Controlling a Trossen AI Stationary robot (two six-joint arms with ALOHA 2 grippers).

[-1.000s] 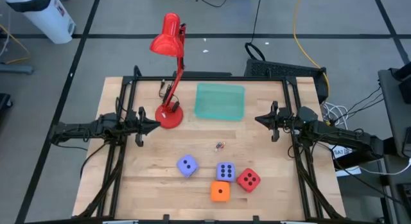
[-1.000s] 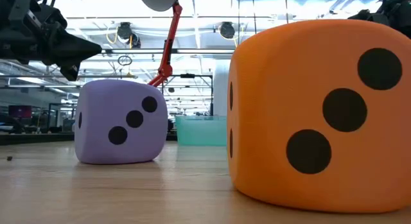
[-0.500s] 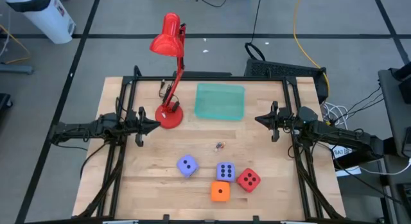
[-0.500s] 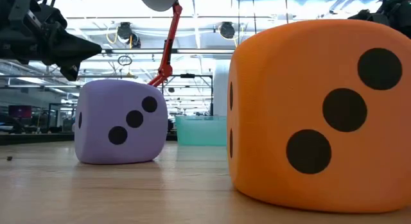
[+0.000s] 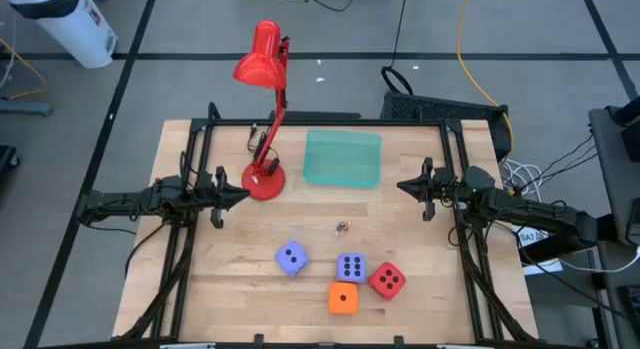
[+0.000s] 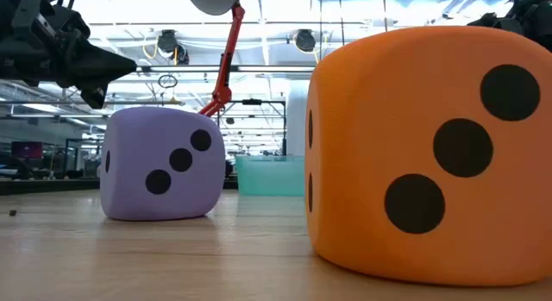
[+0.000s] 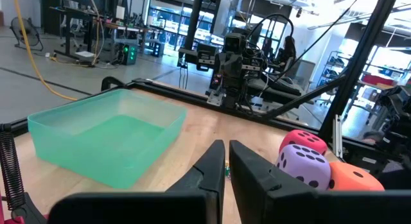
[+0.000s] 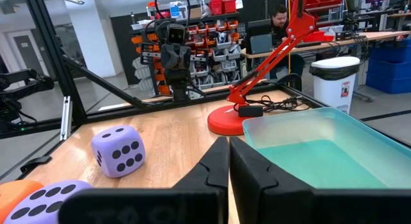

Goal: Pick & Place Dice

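Left pincer (image 5: 243,196), fingers pressed together and holding nothing, hovers at the left side of the pale wooden table (image 5: 400,289), just beside the round base of the red metal desk lamp (image 5: 264,179). Right pincer (image 5: 402,185), likewise closed and empty, hovers at the right side, near the translucent green plastic tray (image 5: 343,157), a shallow rectangle with rounded corners. Both dark arms reach inward, level and facing each other. Four soft cubes with rounded edges and dark pips lie near the front edge: a lavender-blue die (image 5: 291,257) set apart to the left, a second lavender-blue die (image 5: 351,267), an orange die (image 5: 343,298) just before it and a red die (image 5: 387,279) beside. Bare wood lies between pincers and dice.
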